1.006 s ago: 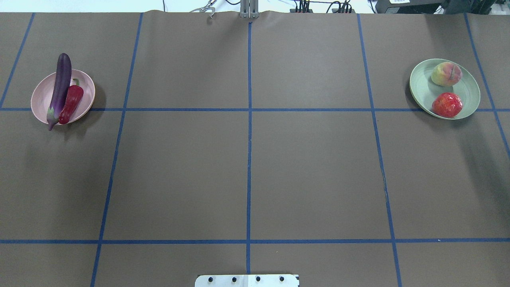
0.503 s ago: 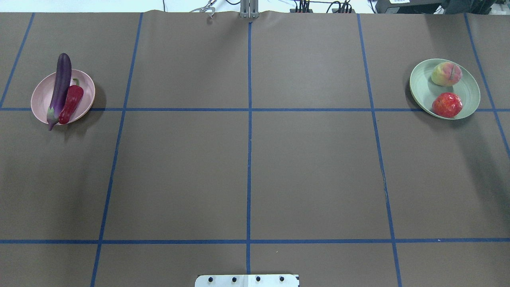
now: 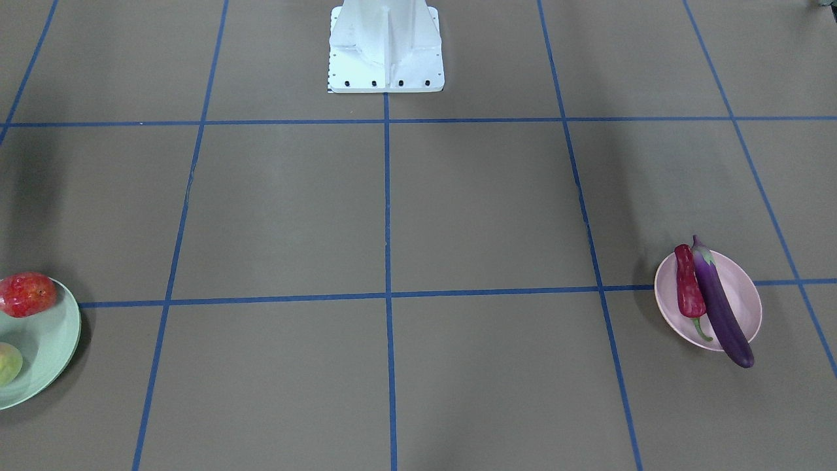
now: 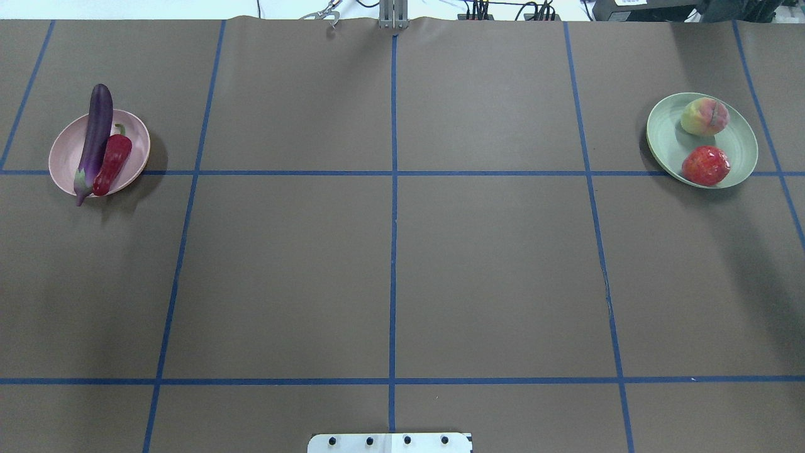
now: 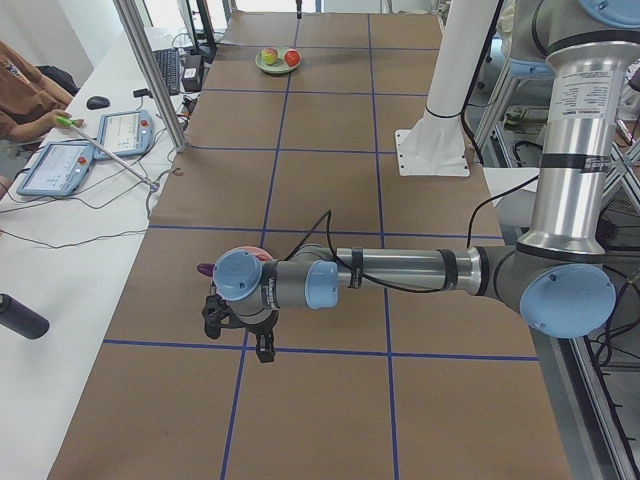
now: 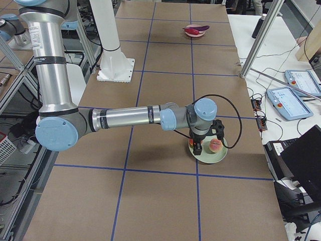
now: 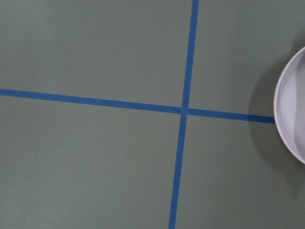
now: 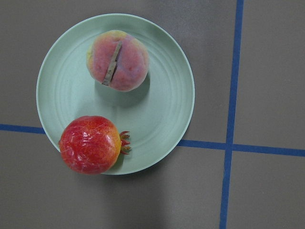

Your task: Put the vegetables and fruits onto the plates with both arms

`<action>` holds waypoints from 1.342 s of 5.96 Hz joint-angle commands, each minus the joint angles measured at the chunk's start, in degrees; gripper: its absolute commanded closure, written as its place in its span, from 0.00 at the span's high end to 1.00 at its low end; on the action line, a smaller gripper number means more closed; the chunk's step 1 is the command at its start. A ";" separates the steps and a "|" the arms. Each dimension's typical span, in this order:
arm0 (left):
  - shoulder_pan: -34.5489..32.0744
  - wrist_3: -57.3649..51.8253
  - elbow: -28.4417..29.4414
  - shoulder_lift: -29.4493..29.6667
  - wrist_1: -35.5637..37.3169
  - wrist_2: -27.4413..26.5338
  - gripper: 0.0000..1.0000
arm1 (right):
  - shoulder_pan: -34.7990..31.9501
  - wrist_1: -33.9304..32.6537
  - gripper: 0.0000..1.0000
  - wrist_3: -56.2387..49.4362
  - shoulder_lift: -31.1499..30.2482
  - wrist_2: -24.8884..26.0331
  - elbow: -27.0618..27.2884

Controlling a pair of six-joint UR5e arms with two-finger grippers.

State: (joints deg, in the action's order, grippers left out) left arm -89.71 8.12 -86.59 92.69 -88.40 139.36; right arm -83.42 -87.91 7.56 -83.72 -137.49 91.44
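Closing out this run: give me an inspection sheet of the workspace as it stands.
Surface: brown mat with a blue tape grid, flat.
Job's things: eggplant and chili lie side by side on the pink plate, with the eggplant overhanging the rim; peach and pomegranate sit apart on the green plate.
Clutter: nothing seen.
Grippers: left gripper hangs by the pink plate, right gripper above the green plate; both are open.
Cables: left arm's cable and right arm's cable loop loosely.
Surroundings: white pedestal; tablets on a side bench; a person's sleeve.
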 commanded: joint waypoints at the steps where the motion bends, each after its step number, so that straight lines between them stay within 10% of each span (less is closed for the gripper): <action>1: 0.07 0.15 -0.77 -0.50 -0.19 -0.14 1.00 | 0.19 -0.16 1.00 0.00 -0.04 0.12 0.23; 8: 0.07 0.76 -8.41 -1.63 -0.28 -0.14 1.00 | 0.36 -0.24 1.00 0.17 0.66 0.47 -0.12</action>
State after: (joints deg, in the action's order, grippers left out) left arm -89.60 8.56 -93.53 91.22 -88.77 139.54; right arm -83.10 -88.16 7.75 -82.99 -137.15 91.51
